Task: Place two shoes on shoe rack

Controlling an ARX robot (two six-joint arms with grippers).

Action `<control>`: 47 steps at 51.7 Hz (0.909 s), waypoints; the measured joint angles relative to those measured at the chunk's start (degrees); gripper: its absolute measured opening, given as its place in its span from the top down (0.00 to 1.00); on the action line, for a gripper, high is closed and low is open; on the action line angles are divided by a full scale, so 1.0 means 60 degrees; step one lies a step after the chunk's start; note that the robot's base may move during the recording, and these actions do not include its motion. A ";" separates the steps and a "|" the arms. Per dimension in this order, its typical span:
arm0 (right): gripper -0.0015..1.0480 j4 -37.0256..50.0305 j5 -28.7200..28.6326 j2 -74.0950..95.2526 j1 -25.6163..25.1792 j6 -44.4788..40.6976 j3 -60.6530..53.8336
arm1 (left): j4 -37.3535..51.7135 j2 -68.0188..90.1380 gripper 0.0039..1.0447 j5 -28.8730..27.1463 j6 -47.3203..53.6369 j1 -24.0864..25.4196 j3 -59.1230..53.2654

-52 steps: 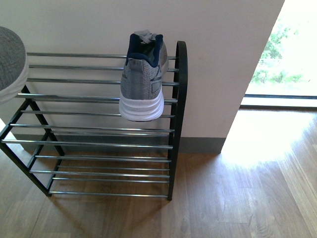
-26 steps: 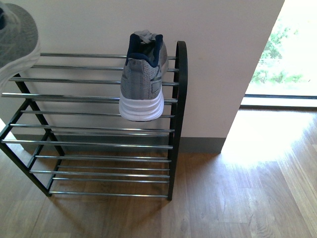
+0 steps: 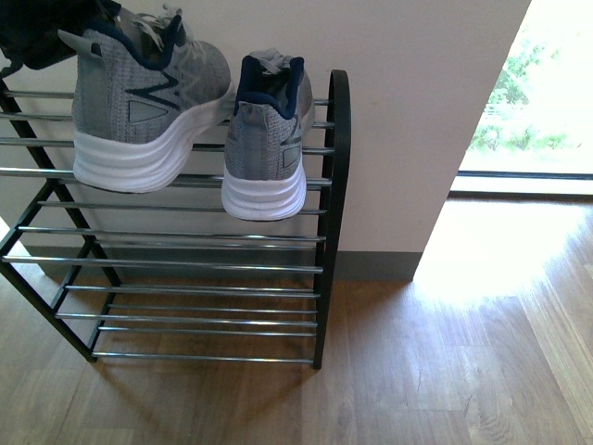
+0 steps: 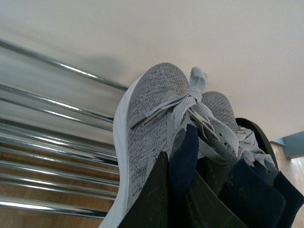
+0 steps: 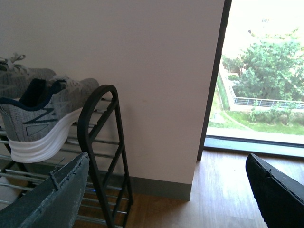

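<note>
The shoe rack (image 3: pixel 339 185) stands against the wall. One grey knit sneaker (image 3: pixel 267 139) sits on its top tier at the right end, heel toward me. My left gripper (image 3: pixel 79 32) is shut on the heel collar of a second grey sneaker (image 3: pixel 148 102). It holds that sneaker side-on over the top rods, with the toe close to the first shoe. In the left wrist view the dark fingers (image 4: pixel 152 199) pinch the blue lining of this sneaker (image 4: pixel 152 109). My right gripper (image 5: pixel 164 199) hangs open to the right of the rack (image 5: pixel 102 142), apart from the sneakers (image 5: pixel 47 118).
A pale wall (image 3: pixel 417 74) backs the rack, with a grey baseboard (image 3: pixel 375 267) below. Wood floor (image 3: pixel 417 371) spreads in front and to the right. A bright window (image 3: pixel 537 93) lies at the far right. The lower rack tiers hold nothing.
The held sneaker has swung in from the left edge of the view to the top tier, now side-on beside the placed sneaker. The placed sneaker has not moved.
</note>
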 joint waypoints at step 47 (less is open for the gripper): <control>0.09 0.0000 0.0000 0.0000 0.0000 0.0000 0.0000 | -0.0619 0.1362 0.77 0.1078 0.0685 0.0135 0.0929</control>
